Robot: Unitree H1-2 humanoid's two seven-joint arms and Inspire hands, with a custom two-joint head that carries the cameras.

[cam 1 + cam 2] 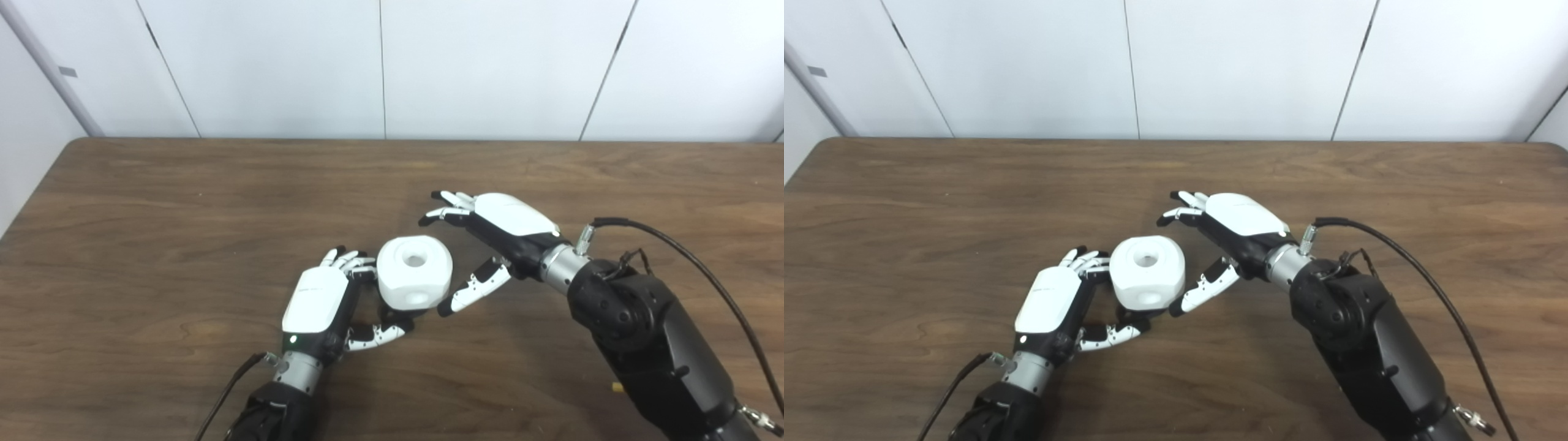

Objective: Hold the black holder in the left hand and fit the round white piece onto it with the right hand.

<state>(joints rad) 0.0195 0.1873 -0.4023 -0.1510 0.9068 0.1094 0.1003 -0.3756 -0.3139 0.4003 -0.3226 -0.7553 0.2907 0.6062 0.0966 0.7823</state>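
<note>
The round white piece (414, 271), a rounded block with a hole in its top, sits near the middle of the table. It rests on the black holder (392, 315), of which only a dark sliver shows beneath it. My left hand (318, 300) is curled round the base from the left, fingers against the white piece's left side and thumb under its front. My right hand (496, 229) is open just right of the white piece, fingers spread above and behind it and thumb near its lower right. It is not gripping the piece. The scene shows the same in the right eye view (1147, 271).
The brown wooden table (184, 214) runs back to a white panelled wall. A black cable (686, 251) loops from my right wrist. A small yellow object (617, 387) lies by my right forearm.
</note>
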